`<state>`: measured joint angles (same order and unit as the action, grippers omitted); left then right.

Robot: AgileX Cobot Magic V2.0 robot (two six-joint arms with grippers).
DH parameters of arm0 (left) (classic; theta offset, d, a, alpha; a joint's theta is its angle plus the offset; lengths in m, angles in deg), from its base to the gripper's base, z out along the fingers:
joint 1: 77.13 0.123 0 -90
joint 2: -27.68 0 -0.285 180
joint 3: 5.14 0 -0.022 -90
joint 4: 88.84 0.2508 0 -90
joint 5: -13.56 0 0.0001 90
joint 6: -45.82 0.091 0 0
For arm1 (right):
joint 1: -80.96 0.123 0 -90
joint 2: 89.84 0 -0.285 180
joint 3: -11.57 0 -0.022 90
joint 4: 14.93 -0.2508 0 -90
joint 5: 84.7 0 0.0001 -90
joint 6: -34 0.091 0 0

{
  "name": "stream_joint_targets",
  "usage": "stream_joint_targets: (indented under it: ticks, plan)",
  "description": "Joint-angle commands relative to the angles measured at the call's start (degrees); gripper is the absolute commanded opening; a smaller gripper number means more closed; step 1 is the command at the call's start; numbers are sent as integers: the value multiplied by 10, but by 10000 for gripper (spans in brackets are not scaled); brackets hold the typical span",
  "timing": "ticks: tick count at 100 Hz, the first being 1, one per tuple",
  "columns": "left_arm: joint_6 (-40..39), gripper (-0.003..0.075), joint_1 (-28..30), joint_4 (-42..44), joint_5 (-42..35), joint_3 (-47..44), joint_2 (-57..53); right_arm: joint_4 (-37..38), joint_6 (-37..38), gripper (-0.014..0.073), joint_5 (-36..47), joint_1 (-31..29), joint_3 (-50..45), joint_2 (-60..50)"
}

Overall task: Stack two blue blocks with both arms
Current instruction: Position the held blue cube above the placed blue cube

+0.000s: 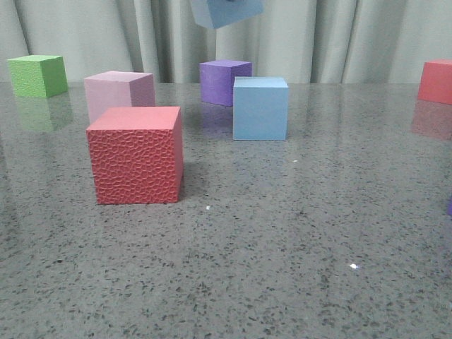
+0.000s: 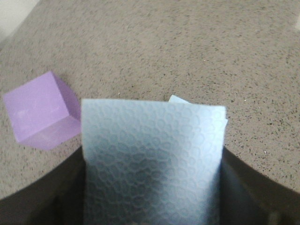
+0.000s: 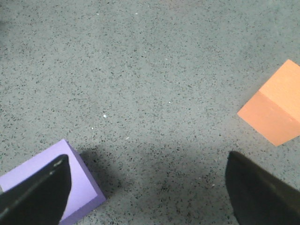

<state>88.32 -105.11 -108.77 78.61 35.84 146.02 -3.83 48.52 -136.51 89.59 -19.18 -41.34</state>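
One blue block (image 1: 226, 10) hangs in the air at the top edge of the front view, above and a little behind the second blue block (image 1: 260, 108), which stands on the table. In the left wrist view my left gripper (image 2: 152, 187) is shut on the raised blue block (image 2: 150, 154), whose dimpled face fills the space between the dark fingers (image 2: 51, 192). Just a corner of the lower blue block (image 2: 179, 100) peeks out past it. My right gripper (image 3: 147, 187) is open over bare table, holding nothing. Neither arm shows in the front view.
A red textured cube (image 1: 135, 155) stands front left with a pink cube (image 1: 119, 93) behind it. A green cube (image 1: 38, 75) sits far left, a purple cube (image 1: 224, 81) behind the blue one, another red cube (image 1: 436, 81) far right. An orange cube (image 3: 276, 110) and a purple cube (image 3: 79, 187) lie near my right gripper.
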Motion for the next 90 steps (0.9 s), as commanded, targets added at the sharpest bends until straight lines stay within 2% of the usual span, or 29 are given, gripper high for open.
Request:
stream_joint_targets:
  ticks: [1, 51, 90]
  plan:
    - [32, 212, -9, -31, -27, 19, -32, 15, -4, 654, 36, -4, 14, -3]
    - [102, 212, -34, -49, -43, 21, -25, 15, -4, 654, 35, -4, 15, -3]
    - [134, 212, -34, -70, 5, 73, 24, 15, -4, 654, 31, -4, 15, -3]
